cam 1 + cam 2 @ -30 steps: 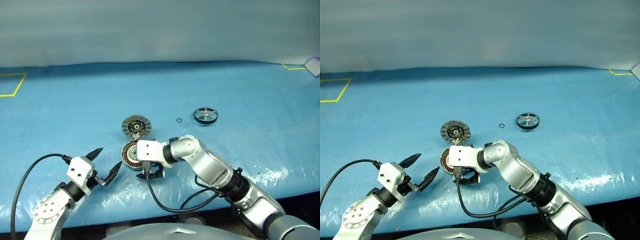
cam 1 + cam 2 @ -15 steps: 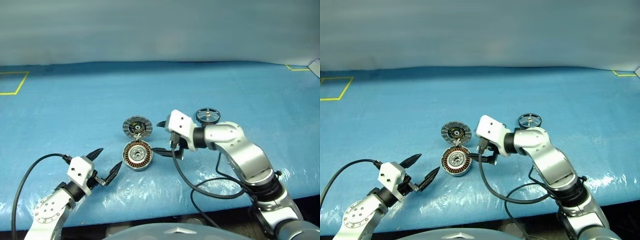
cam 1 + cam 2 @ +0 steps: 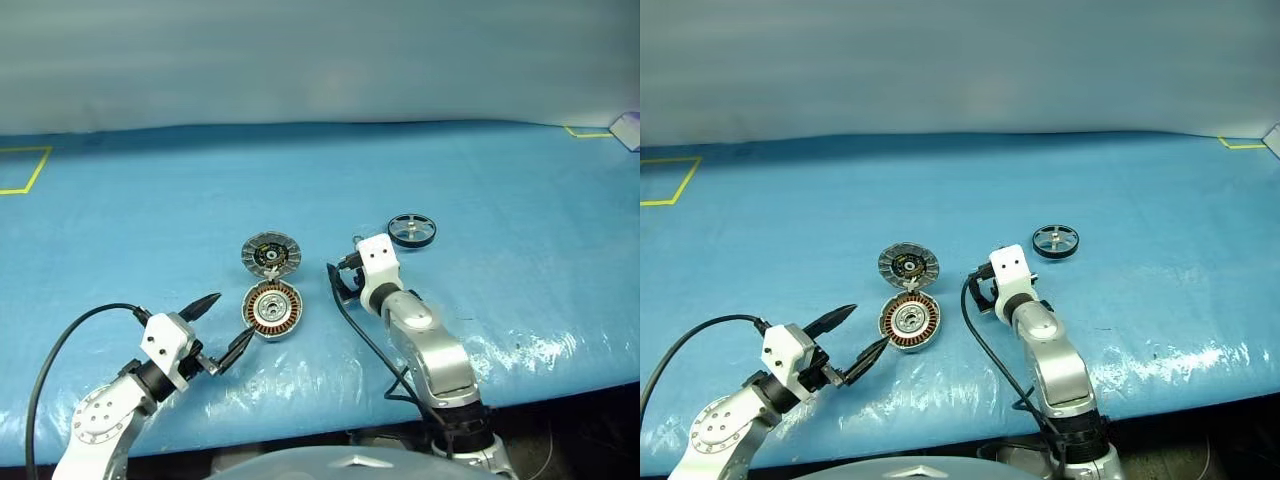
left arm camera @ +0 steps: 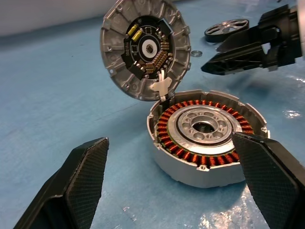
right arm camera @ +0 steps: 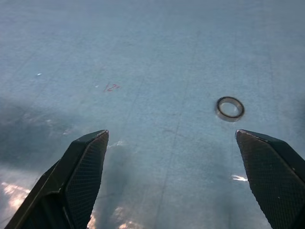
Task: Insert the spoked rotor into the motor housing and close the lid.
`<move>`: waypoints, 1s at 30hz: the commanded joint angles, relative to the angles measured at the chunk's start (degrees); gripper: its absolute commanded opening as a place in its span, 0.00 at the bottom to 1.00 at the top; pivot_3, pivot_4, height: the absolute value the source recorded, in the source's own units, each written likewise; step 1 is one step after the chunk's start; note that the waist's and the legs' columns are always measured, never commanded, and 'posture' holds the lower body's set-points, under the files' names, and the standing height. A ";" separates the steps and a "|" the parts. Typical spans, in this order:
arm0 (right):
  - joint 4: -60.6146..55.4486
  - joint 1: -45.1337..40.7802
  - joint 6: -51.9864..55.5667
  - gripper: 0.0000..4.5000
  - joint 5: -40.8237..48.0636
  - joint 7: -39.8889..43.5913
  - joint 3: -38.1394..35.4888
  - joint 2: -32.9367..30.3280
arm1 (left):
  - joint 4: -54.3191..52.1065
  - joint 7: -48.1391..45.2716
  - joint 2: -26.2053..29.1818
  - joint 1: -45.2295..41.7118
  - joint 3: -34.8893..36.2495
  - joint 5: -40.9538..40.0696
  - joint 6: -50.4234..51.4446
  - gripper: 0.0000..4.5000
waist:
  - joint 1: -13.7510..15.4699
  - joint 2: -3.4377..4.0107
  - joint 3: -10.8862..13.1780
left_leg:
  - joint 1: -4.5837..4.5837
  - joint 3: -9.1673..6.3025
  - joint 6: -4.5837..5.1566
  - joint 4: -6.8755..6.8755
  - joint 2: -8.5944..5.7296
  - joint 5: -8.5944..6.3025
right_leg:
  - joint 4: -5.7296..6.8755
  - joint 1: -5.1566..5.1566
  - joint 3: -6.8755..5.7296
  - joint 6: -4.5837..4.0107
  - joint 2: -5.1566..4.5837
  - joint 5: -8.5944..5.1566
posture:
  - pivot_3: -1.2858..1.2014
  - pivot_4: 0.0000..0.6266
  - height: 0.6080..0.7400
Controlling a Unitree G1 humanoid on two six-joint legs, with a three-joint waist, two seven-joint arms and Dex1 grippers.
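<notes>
Left gripper (image 3: 222, 322) jaws wide, empty, at 8 o'clock of motor housing (image 3: 272, 310). Lid (image 3: 270, 252) hinged open at its 12 o'clock. Right gripper (image 5: 178, 183) wide, empty; small ring (image 5: 229, 108), possibly metal, ahead. Spoked rotor (image 3: 412, 230) at housing's 2 o'clock, well apart.

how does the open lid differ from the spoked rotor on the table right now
The lid is grey, with silver radial ribs around a dark centre; the spoked rotor has a black rim, silver spokes and open gaps between them. The lid stays joined to the motor housing at one edge, swung open beside it; the rotor lies apart, farther toward the robot's right, touching nothing. Both are round, flat and about equally wide.
</notes>
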 commanded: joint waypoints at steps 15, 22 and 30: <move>14.64 -6.00 -14.63 1.00 1.38 -8.10 -4.38 6.28 | 0.99 -0.89 -0.89 0.92 -2.98 2.23 -8.87 1.00 | -0.21 0.05 0.02 | 0.03 0.01 0.01 -0.04 0.01 0.00 | 0.00 0.01 0.01 -0.03 0.02 -0.01 | 0.52 0.24 1.00; 22.01 -9.31 -17.13 1.00 3.47 -10.71 -7.63 7.29 | 2.11 -0.49 -0.80 0.69 -3.72 3.37 -10.37 1.00 | -0.25 0.07 0.03 | 0.04 0.02 0.01 -0.05 0.01 0.00 | 0.00 0.02 0.01 -0.04 0.03 -0.01 | 0.52 0.24 1.00; 27.55 -11.09 -18.11 0.96 5.65 -12.29 -9.65 7.61 | 2.36 -0.26 -0.58 0.38 -3.94 3.30 -10.08 1.00 | -0.31 0.08 -0.02 | 0.19 0.01 0.02 -0.04 0.01 0.01 | 0.01 0.16 0.02 -0.04 0.04 -0.01 | 0.52 0.24 1.00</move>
